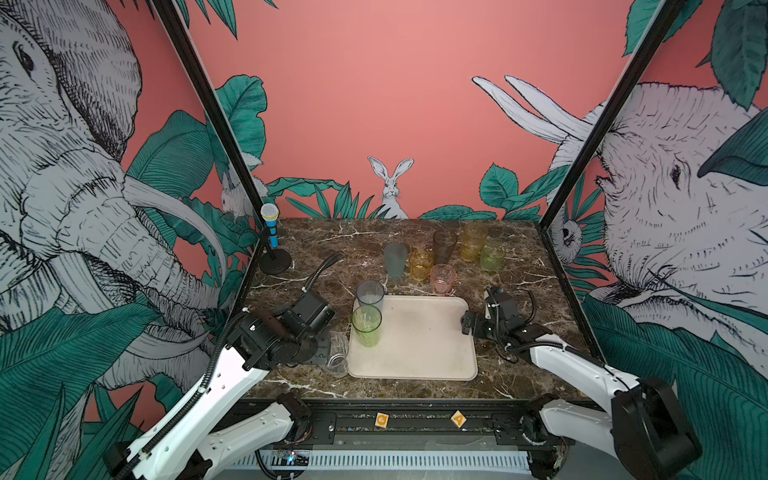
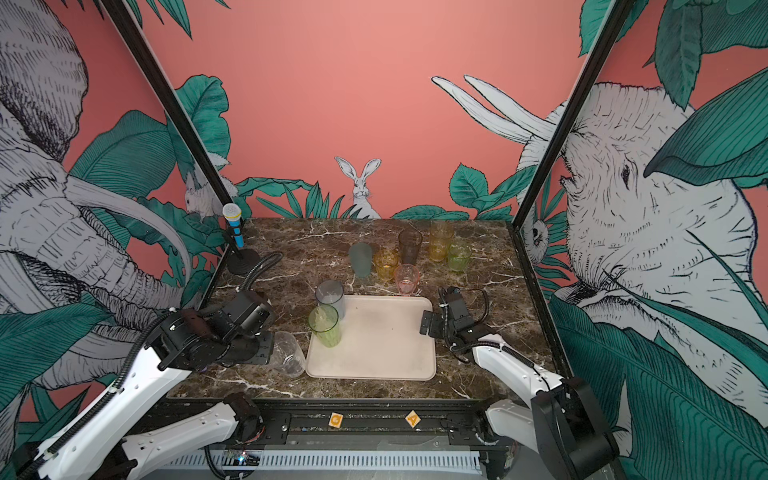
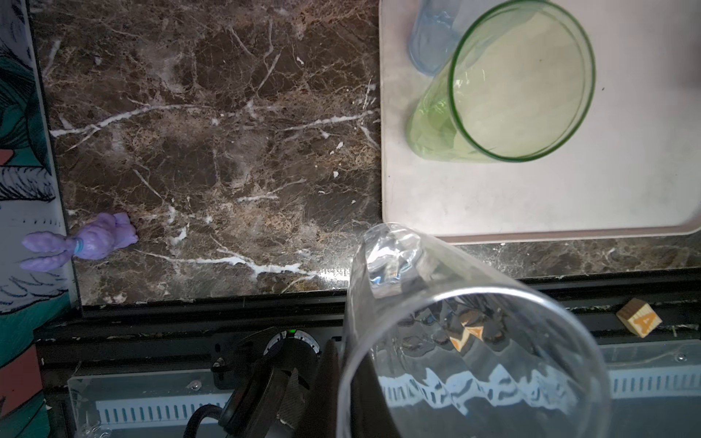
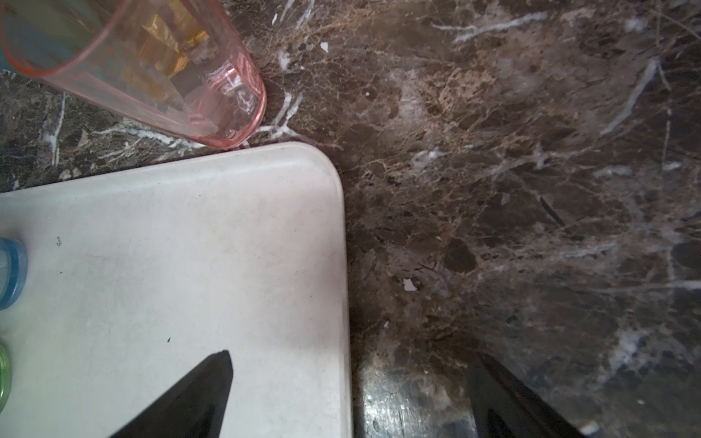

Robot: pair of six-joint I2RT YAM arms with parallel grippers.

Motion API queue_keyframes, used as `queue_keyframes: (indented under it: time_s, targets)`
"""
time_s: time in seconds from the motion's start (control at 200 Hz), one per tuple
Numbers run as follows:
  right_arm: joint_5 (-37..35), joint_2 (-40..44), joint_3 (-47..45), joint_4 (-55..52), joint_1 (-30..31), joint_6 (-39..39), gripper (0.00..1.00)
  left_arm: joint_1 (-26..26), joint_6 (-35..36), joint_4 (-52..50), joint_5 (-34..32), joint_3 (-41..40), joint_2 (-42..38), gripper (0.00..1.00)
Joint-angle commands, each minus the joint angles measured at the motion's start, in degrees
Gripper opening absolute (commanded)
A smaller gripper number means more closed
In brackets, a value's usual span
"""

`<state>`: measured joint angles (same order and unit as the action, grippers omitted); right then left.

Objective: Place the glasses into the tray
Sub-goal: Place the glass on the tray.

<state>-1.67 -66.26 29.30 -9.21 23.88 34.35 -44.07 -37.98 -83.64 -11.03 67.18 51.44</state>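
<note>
Left gripper [image 1: 329, 352]: clamped on the rim of the clear glass [image 3: 474, 341], which is tilted just short of the tray [image 1: 415, 357], seemingly for carrying in. Right gripper [image 1: 466, 323]: jaws apart, empty, astride the tray's edge. Green glass [image 1: 366, 326] and grey glass [image 1: 370, 293]: in the tray, just beyond the left gripper.

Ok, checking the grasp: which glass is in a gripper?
The clear glass, tilted beside the tray, its rim pinched by the left gripper. All the others stand untouched, two on the tray.
</note>
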Motion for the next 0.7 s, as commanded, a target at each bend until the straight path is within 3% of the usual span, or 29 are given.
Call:
queue_keyframes:
  time_s: [0.0, 0.695]
  targets:
    - [-0.8, 0.8, 0.6, 1.0, -0.2, 0.5, 0.99, -2.0, -3.3, 0.9, -2.5, -1.0, 0.4, 0.00]
    - [-0.9, 0.9, 0.4, 1.0, -0.2, 0.5, 0.99, -8.9, -7.3, 10.0, -3.2, -6.3, 2.9, 0.00]
